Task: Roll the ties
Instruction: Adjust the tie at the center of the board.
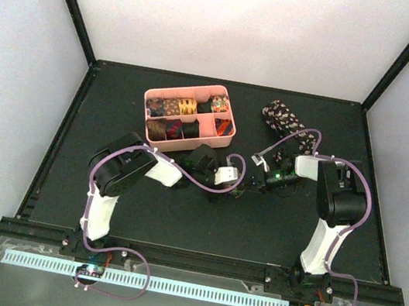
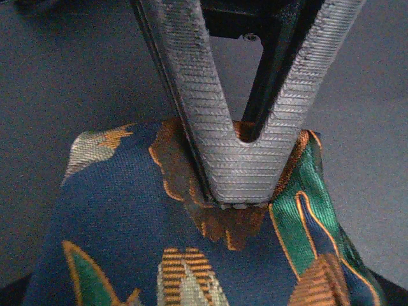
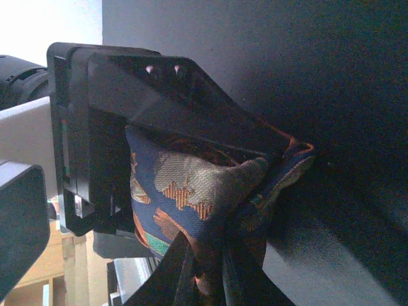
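A blue tie with orange, brown and green patterns (image 2: 127,223) is held between both grippers near the table's middle. My left gripper (image 2: 237,199) is shut on its folded edge, the grey ribbed fingers (image 2: 210,127) pressed together on the fabric. In the right wrist view the same tie (image 3: 191,185) bulges as a folded wad, and my right gripper (image 3: 210,277) is shut on its lower part, facing the left gripper's black body (image 3: 115,115). In the top view the left gripper (image 1: 236,180) and the right gripper (image 1: 259,179) nearly meet. A black speckled tie (image 1: 285,119) lies at the back right.
A pink divided tray (image 1: 228,129) stands at the back centre, behind the left arm, with several rolled ties in its compartments. Black frame posts rise at the table's far corners. The right arm's cable loops above the speckled tie.
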Available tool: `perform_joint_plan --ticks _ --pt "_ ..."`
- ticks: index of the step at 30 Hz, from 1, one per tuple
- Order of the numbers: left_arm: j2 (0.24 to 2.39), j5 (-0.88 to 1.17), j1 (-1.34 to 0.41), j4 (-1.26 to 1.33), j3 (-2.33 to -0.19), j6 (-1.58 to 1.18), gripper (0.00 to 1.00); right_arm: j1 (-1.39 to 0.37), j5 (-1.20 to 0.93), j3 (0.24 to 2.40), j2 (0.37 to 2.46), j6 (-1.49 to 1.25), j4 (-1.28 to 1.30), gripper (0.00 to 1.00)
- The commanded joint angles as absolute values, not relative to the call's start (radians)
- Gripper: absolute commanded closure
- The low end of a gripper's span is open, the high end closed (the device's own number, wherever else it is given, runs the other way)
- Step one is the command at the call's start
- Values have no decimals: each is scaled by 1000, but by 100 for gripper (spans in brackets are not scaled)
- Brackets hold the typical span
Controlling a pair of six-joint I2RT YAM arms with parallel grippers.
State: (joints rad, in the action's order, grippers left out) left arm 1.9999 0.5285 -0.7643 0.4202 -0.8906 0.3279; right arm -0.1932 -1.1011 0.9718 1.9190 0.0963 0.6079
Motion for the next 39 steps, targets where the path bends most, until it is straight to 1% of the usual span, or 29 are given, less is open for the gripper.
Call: perform_joint_plan --ticks 1,5,6,7,8,9,10,11,12,13,14,16,23,25,26,29,30,31,32,33,34,35,38,39 --pt "2038 546 -771 360 -890 320 52 -195 -1122 967 1893 127 616 98" --pt "2010 554 -770 347 -870 326 75 -195 -1120 966 1891 121 612 98" --pt "1999 556 -770 344 -866 326 78 -195 -1122 966 1892 123 613 98" --pt "1987 558 -770 341 -863 325 80 -195 -1122 966 1894 122 613 98" --pt "1976 558 -770 340 -861 324 79 -195 -1121 967 1894 122 613 99" --pt "1963 556 -770 336 -859 320 73 -195 -1121 967 1895 121 613 98" --pt "1952 552 -770 336 -858 312 60 -195 -1119 967 1896 123 613 98" --pt "1939 546 -770 340 -857 303 43 -195 -1118 966 1897 121 615 98" --pt "1930 543 -770 345 -855 294 34 -194 -1116 966 1900 122 615 98" --pt "1922 542 -770 351 -855 284 29 -194 -1115 965 1902 124 615 98" --pt "1916 540 -770 360 -855 272 25 -195 -1113 964 1905 123 614 98" --pt "1913 546 -770 377 -863 257 23 -195 -1111 963 1911 126 614 98" --pt "1975 549 -776 399 -939 241 22 -196 -1116 966 1928 125 620 98" --pt "2000 547 -778 393 -960 251 27 -196 -1117 968 1929 125 619 98" --pt "2009 546 -778 389 -969 255 32 -196 -1116 968 1930 125 620 98" --pt "2019 554 -778 381 -976 272 57 -197 -1115 968 1927 128 625 98" --pt "2016 554 -776 378 -975 274 63 -197 -1114 969 1925 129 626 99" --pt "2011 555 -776 373 -973 275 66 -197 -1115 971 1923 129 624 98" --pt "2001 558 -775 358 -973 279 64 -197 -1115 970 1920 127 622 98" --pt "1988 554 -775 344 -969 283 58 -197 -1115 970 1917 126 621 98" --pt "1971 545 -774 332 -964 285 44 -197 -1116 969 1914 125 620 98" --pt "1948 542 -771 317 -959 285 32 -196 -1116 969 1910 126 620 98" --pt "1869 532 -760 241 -943 286 7 -196 -1114 968 1899 124 617 98" --pt "1838 531 -755 221 -932 286 2 -195 -1115 967 1893 124 614 98"
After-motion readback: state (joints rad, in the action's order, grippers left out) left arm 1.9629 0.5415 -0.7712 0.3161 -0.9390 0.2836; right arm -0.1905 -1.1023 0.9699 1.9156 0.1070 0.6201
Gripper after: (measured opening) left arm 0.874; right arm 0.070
